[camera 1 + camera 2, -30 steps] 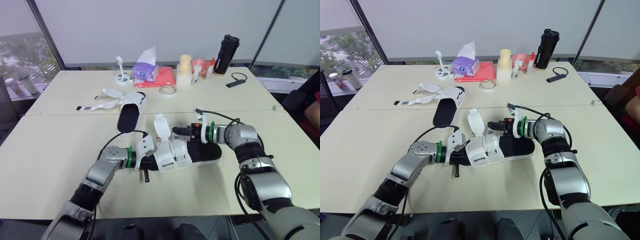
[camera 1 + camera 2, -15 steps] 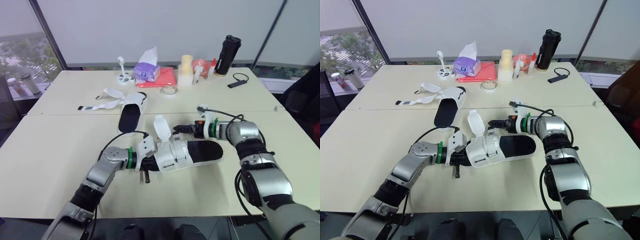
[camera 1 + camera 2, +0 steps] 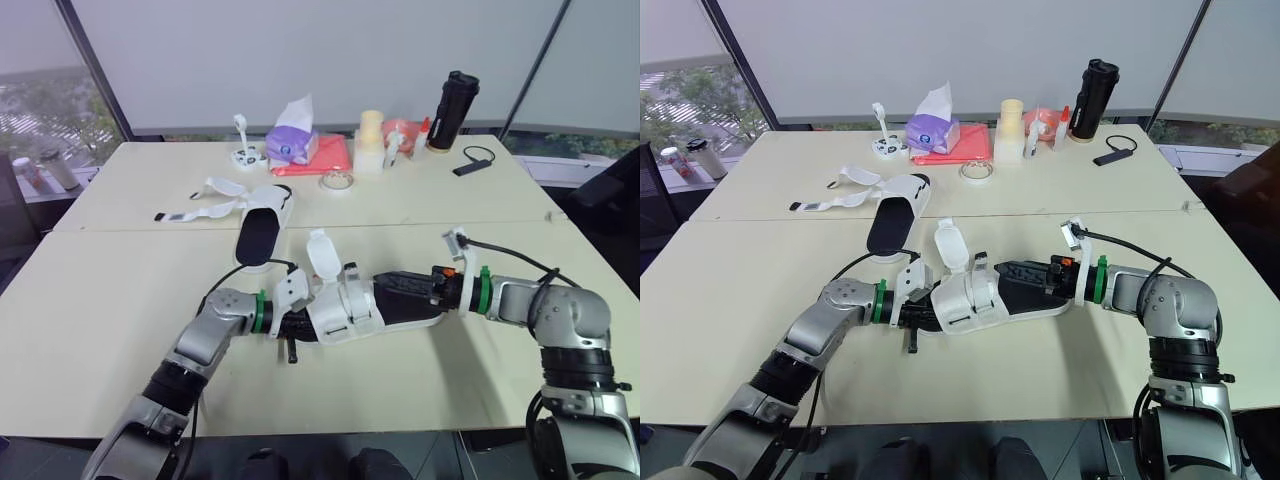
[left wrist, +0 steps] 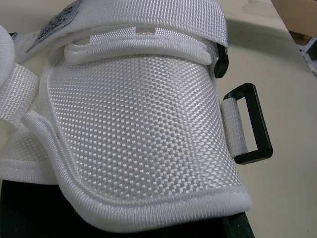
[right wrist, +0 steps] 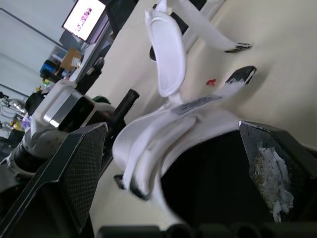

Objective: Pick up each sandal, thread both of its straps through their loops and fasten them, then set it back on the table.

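Observation:
The near sandal [image 3: 345,310], white upper on a black sole, lies on the table [image 3: 120,300] with one white strap flap [image 3: 320,255] standing up loose. My left gripper [image 3: 287,322] is shut and pressed against its toe end; what it pinches is hidden. The left wrist view has the woven upper [image 4: 133,129] up close, with a black loop [image 4: 252,124] at its side. My right gripper [image 3: 400,285] is open over the heel, its fingers [image 5: 64,178] spread wide on either side of the sole. The second sandal [image 3: 262,215] lies farther back left, straps [image 3: 200,205] undone.
Along the far edge stand a purple tissue box [image 3: 292,140], a red pouch [image 3: 322,155], a tape roll [image 3: 335,180], a cream bottle [image 3: 370,140], a black flask [image 3: 453,108] and a black device with a cord [image 3: 470,163].
My right gripper has opened and its arm has swung from behind the sandal to the heel end, now reaching along the sole. The left arm has stayed put.

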